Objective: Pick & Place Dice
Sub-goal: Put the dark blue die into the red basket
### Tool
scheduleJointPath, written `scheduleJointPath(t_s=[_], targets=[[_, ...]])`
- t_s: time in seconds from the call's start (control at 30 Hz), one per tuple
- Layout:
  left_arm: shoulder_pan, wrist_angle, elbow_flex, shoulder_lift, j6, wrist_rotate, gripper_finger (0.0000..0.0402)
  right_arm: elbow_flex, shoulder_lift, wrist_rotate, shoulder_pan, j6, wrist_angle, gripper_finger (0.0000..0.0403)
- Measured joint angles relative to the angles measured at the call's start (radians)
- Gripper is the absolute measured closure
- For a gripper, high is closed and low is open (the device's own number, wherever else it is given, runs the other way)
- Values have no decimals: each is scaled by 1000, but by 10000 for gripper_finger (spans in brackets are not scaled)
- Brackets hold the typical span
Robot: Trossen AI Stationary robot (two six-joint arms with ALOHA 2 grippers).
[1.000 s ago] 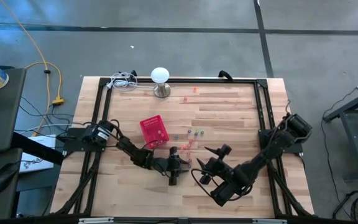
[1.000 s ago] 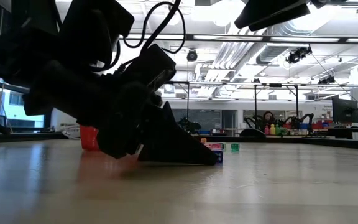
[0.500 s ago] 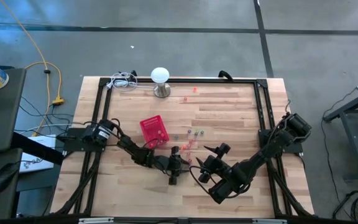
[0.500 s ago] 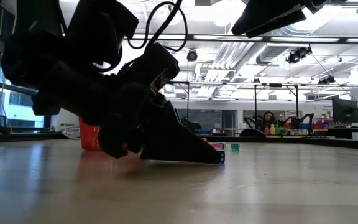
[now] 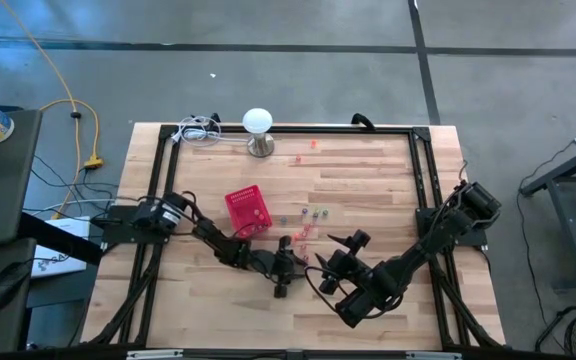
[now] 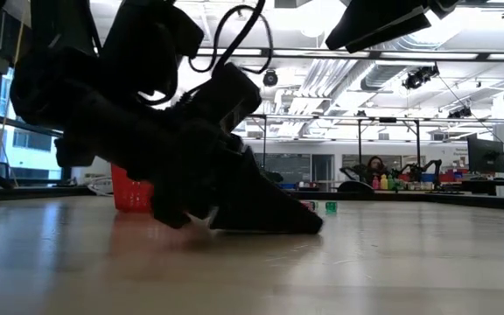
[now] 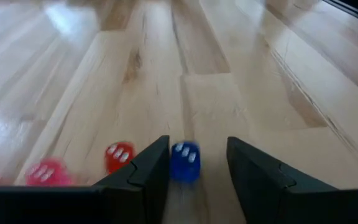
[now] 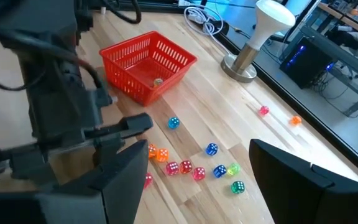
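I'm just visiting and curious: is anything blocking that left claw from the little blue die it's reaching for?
Nothing visible. In the left wrist view the blue die sits on bare wood between the open left claw fingers. A red die lies just outside one finger, not between them.

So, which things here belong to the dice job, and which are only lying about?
Belong to the job:
- the dice, loose on the table
- blue die, between the open fingers of the left gripper
- red basket, one die already inside

Lying about:
- lamp
- white cable
- right gripper, open, waiting above the table
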Motion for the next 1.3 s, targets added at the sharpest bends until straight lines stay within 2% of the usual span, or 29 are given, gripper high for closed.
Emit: scheduleJointPath(t_s=[0.2,0.5,0.63,0.87,1.0,1.13,1.3], targets=[[-9,6,13,17,36,-53,248,0,0,-22,0,-31,25,133],[-16,-39,14,15,5,-53,253,0,0,-25,2,-33,26,133],[-16,-56,14,15,-34,-50,281,0,0,-25,2,-33,26,133],[-34,-64,13,16,-12,-49,349,0,0,-25,2,-33,26,133],[-40,-84,12,9,-12,-49,354,0,0,-25,2,-33,26,133],[-45,-237,12,-70,-8,-42,354,0,0,-29,2,-50,28,133],[-46,-568,5,-270,-28,-35,354,0,0,-52,2,-59,35,133]])
